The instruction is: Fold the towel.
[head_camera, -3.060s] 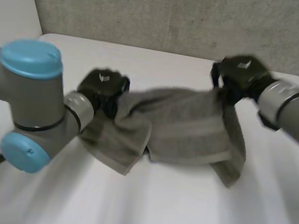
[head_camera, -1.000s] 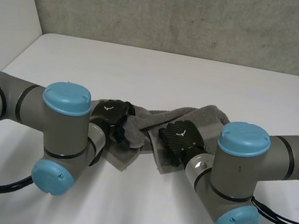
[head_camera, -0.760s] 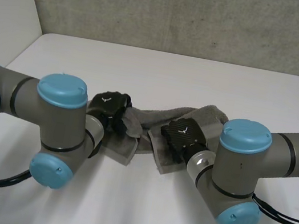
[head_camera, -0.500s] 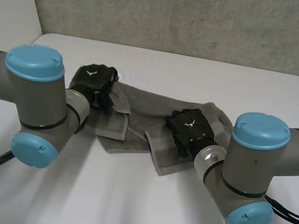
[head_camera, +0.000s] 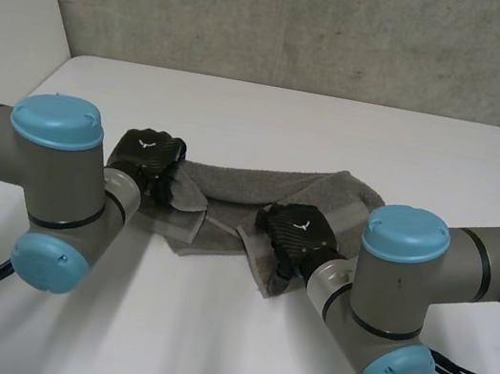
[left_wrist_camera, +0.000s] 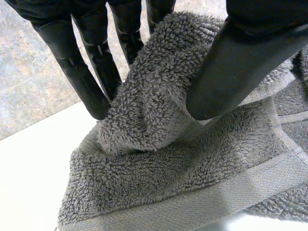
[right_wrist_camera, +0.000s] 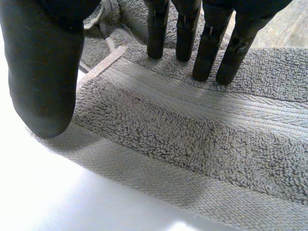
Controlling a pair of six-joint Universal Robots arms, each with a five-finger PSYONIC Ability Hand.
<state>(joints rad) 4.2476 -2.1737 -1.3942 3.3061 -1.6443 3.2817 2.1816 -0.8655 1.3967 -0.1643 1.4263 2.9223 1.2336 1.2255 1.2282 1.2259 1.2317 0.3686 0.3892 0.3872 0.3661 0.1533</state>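
Head view is showing the towel (head_camera: 260, 184), a grey terry cloth, lying as a rumpled band across the middle of the white table (head_camera: 273, 114), stretching from one hand to the other. Its left end is bunching under the left hand (head_camera: 147, 154), and a loose flap is trailing toward the table's near side beneath the right hand (head_camera: 295, 234).

In the left wrist view, the left hand is pinching a raised hump of pile between its fingers (left_wrist_camera: 91, 82) and its thumb (left_wrist_camera: 236, 67), so it is gripping the cloth near that end's edge. In the right wrist view, the right hand is holding its fingers (right_wrist_camera: 207, 53) straight with the tips resting on the towel just beyond the woven hem band (right_wrist_camera: 202, 103). Its thumb (right_wrist_camera: 43, 72) is hanging at the corner, and it is probably not touching the cloth, though the angle is making that hard to judge. That hand is reading as relaxed, grasping nothing.

The towel is looking soft, limp and light, with a grippy looped surface. It is likely to sag and crease wherever it is unsupported, so taking hold at the corners or along the flatter hem band seems the surest way of carrying a straight edge over.
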